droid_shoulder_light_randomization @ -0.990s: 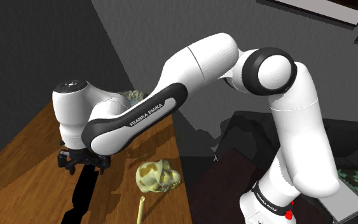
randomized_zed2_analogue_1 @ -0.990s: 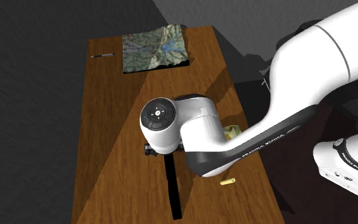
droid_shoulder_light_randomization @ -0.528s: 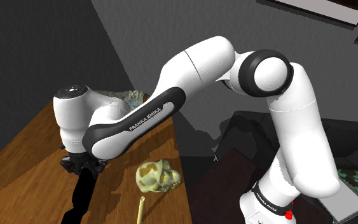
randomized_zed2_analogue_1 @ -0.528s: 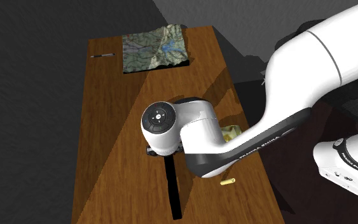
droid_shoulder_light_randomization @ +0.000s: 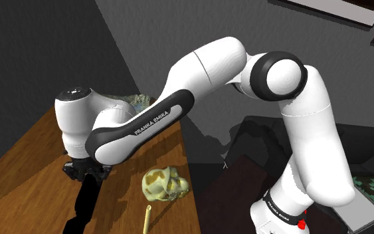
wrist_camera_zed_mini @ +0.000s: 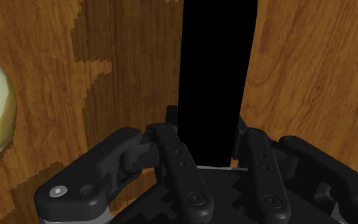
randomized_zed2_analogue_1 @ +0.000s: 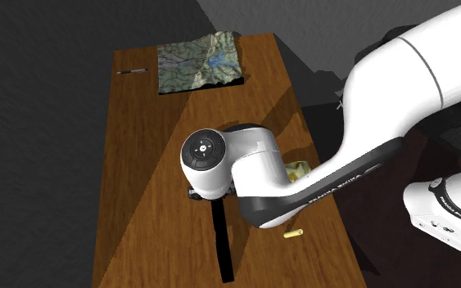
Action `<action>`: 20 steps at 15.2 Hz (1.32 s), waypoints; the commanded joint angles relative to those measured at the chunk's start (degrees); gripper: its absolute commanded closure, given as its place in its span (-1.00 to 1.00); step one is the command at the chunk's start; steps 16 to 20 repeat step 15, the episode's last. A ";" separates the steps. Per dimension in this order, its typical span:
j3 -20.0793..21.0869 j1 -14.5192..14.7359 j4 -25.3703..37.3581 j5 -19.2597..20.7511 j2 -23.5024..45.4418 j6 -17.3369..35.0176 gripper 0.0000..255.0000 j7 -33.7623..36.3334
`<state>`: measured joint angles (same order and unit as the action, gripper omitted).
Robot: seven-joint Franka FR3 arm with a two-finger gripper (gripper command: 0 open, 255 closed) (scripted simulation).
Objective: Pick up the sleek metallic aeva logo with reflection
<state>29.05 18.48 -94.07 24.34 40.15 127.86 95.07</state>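
You are looking at the all-black two-finger gripper (wrist_camera_zed_mini: pixel 209 130) pointing straight down at the long flat black strip (wrist_camera_zed_mini: pixel 219 63), which is what the task's logo is looking like here. The strip is lying flat on the brown wooden table (randomized_zed2_analogue_1: pixel 138 164), near the middle of its width, running lengthwise toward the second exterior view's lower edge. The gripper is working at one end of it, probably because that end gives the narrowest span to clasp. The fingers (wrist_camera_zed_mini: pixel 177 153) are sitting narrow, pressing in against both long edges of the strip, so you are holding it, though it is not yet leaving the wood. The arm is reaching well out from its stand, with the wrist stacked directly over the grasp to keep the lift vertical.

A pale yellow skull-shaped lump (droid_shoulder_light_randomization: pixel 164 184) is sitting just beside the gripper, and a small yellow cylinder (randomized_zed2_analogue_1: pixel 292 235) is lying near the table's edge. A green-brown relief map (randomized_zed2_analogue_1: pixel 200 59) is covering the far end. Dark grey walls (droid_shoulder_light_randomization: pixel 39 46) are closing in around the table, and a framed picture (droid_shoulder_light_randomization: pixel 338 10) is hanging high up.
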 commanded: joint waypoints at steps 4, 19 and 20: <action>1.04 -0.69 -0.01 -1.24 -2.45 -2.25 1.00 -0.64; 2.65 -1.63 1.44 -3.47 -6.17 -7.11 1.00 -2.00; 2.65 -1.63 1.44 -3.47 -6.17 -7.11 1.00 -2.00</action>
